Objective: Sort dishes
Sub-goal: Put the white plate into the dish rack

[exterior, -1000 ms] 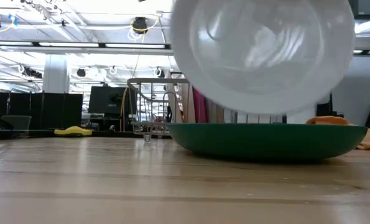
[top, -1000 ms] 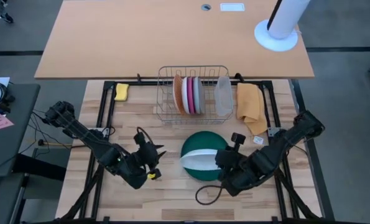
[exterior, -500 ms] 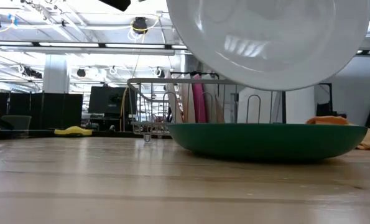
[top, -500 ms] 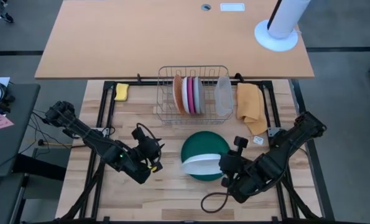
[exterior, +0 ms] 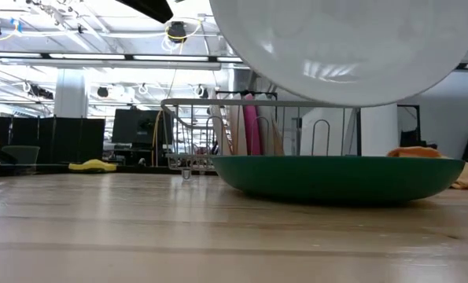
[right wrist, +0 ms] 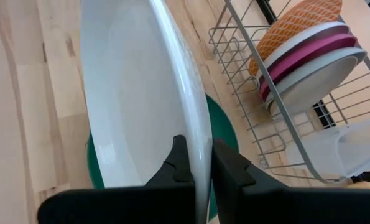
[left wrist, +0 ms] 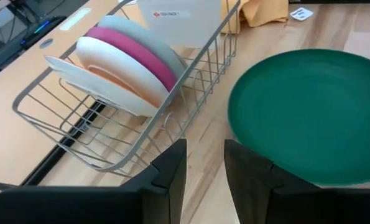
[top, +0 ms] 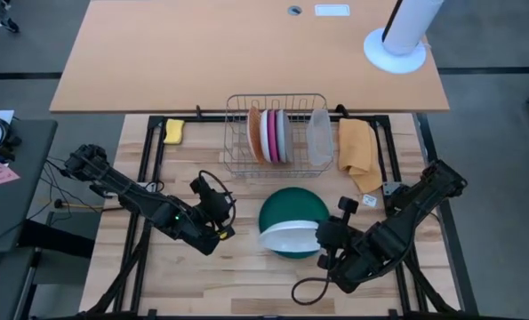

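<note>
A dark green plate lies flat on the table in front of the wire rack. Above its near part hangs a white plate, with my right gripper shut on it. In the rack stand an orange-patterned plate, a white one, a magenta one and a pale grey one, all on edge, beside a clear tub. Left of the green plate my left gripper is open, with nothing between its fingers. My right gripper pinches the white plate's rim between its two fingers, one finger on each face. The fingers come from the table's right. The plate is lifted clear and tilted, above the green plate.
A yellow sponge lies at the rack's left and an orange cloth at its right. Bare wood lies left of and in front of the green plate.
My right gripper has risen and drawn a little toward the table's near edge with the white plate, which now hangs higher above the green plate. My left gripper has moved toward the far edge and the rack.
</note>
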